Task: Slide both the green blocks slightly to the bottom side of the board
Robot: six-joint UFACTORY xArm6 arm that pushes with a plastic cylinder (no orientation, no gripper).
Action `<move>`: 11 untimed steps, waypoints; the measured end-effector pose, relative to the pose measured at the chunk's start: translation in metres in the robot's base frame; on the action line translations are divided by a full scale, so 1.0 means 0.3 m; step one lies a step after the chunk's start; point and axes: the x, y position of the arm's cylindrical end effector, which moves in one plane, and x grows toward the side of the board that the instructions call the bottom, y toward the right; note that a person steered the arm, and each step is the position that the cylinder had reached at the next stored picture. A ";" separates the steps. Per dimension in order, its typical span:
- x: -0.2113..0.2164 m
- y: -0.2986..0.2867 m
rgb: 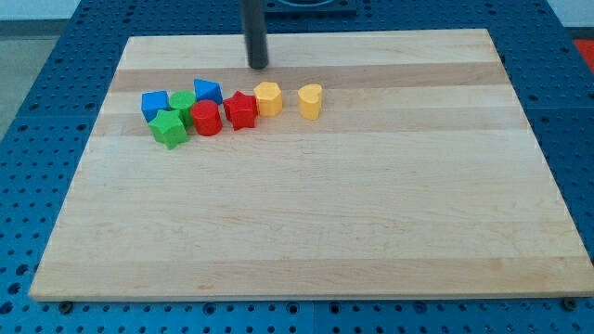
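Note:
A green star-shaped block (169, 128) lies at the board's upper left. A second green block (182, 102), rounded, sits just above and right of it, partly hidden among the others. My tip (257, 65) stands near the board's top edge, above and to the right of both green blocks and apart from them. It touches no block.
Around the green blocks are a blue cube (154, 104), a blue block (207, 91), a red cylinder-like block (206, 119) and a red star (240, 110). A yellow hexagon-like block (268, 97) and a yellow heart-like block (310, 100) lie to the right. The wooden board (325, 213) rests on a blue pegboard.

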 end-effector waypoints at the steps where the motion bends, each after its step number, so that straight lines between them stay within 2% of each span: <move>1: 0.061 -0.147; 3: 0.063 -0.270; 5: 0.234 -0.307; 8: 0.406 -0.324; 9: 0.388 -0.324; 11: 0.008 -0.320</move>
